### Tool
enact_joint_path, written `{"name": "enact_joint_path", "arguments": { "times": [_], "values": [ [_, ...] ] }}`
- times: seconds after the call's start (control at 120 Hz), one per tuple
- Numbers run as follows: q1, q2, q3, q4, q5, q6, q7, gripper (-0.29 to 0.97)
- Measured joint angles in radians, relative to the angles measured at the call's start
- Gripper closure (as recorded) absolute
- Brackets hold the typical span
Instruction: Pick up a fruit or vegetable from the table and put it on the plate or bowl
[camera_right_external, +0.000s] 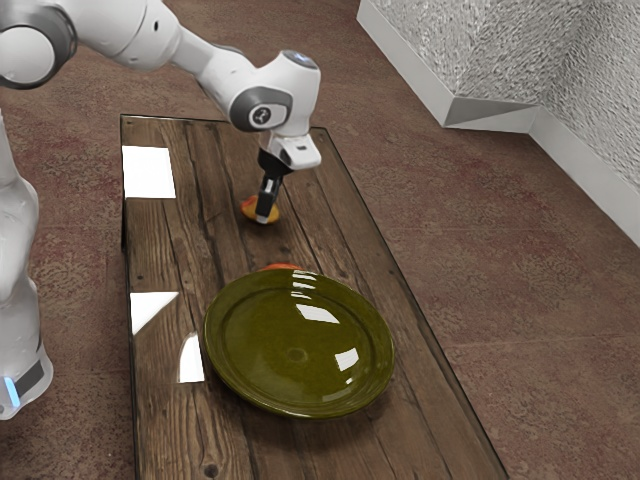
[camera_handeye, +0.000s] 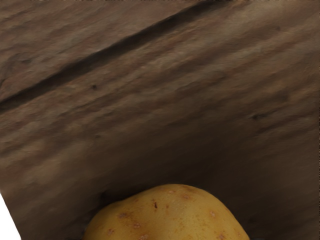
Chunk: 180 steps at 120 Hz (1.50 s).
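The gripper (camera_right_external: 266, 212) is lowered onto a yellow-brown potato (camera_right_external: 249, 208) lying on the wooden table (camera_right_external: 165, 285), upper centre of the exterior view. Whether it has closed on the potato cannot be told. The wrist view shows the potato (camera_handeye: 167, 215) just under the hand. The olive-green plate (camera_right_external: 298, 343) sits apart, lower centre.

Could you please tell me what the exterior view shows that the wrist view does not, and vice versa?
The exterior view adds the green plate, a red-orange item at its far rim, and the gripper lowered at the potato. The wrist view adds brown specks on the potato's skin and a dark groove in the wood. Both share the potato and the wooden table.
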Motion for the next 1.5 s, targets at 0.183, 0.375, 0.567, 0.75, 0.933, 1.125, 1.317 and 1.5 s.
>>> {"name": "enact_joint_path", "arguments": {
  "times": [0.183, 0.375, 0.567, 0.75, 0.933, 1.125, 1.317, 1.5],
  "values": [
    [0.0, 0.004, 0.0, 0.0, -0.001, 0.005, -0.008, 0.33],
    [0.0, -0.013, -0.01, 0.054, -0.002, 0.001, -0.014, 0.35],
    [0.006, -0.004, -0.068, 0.217, -0.004, -0.027, -0.018, 0.34],
    [-0.001, 0.051, -0.224, 0.275, -0.054, -0.039, -0.021, 0.34],
    [0.001, 0.072, -0.404, 0.338, -0.084, -0.052, -0.023, 0.34],
    [-0.01, 0.0, -0.569, 0.292, -0.099, -0.116, -0.022, 0.34],
    [0.0, -0.014, -0.622, 0.218, -0.138, -0.156, -0.015, 0.34],
    [-0.006, -0.008, -0.725, 0.196, -0.181, -0.165, -0.006, 0.34]
  ]
}}
